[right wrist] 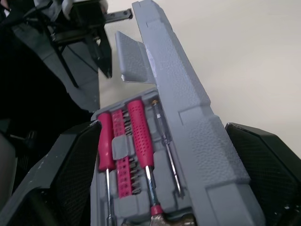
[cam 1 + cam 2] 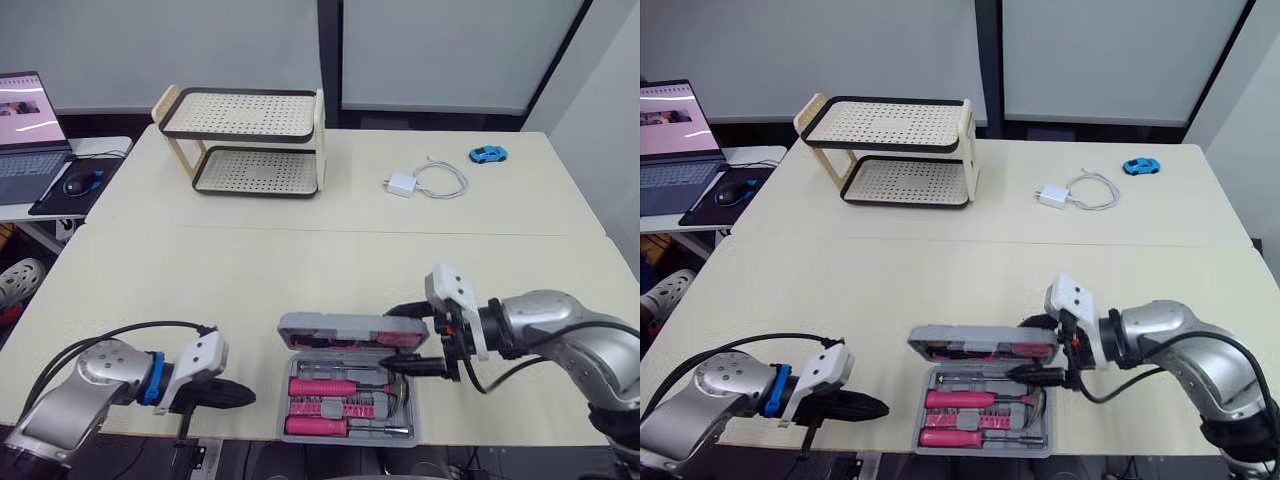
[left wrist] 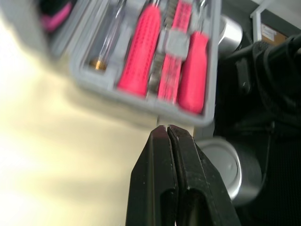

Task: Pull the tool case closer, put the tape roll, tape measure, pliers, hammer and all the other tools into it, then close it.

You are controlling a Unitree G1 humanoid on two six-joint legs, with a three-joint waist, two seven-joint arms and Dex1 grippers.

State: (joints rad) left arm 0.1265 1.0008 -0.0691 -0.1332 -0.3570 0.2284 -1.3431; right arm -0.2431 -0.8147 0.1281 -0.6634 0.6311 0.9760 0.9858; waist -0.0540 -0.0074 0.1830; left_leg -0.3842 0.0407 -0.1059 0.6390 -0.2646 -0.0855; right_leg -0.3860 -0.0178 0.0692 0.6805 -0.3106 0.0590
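The grey tool case (image 2: 345,432) lies open at the table's near edge, its lid (image 2: 335,328) half raised. Inside lie a pink-handled screwdriver, a clear-handled screwdriver, a pink bit strip (image 2: 335,408) and a pink-handled hammer. My right gripper (image 2: 414,340) is open at the case's right end, one finger above the lid's corner and one below it. In the right wrist view the lid (image 1: 183,108) stands between the two spread fingers (image 1: 70,169). My left gripper (image 2: 247,397) is shut and empty, lying just left of the case. The left wrist view has its fingertips (image 3: 168,134) pointing at the case wall (image 3: 141,103).
A two-tier black-and-cream rack (image 2: 245,140) stands at the back left. A white charger with its cable (image 2: 425,182) and a small blue toy car (image 2: 488,154) lie at the back right. A laptop (image 2: 25,125) and mouse (image 2: 82,181) sit on a side table at the left.
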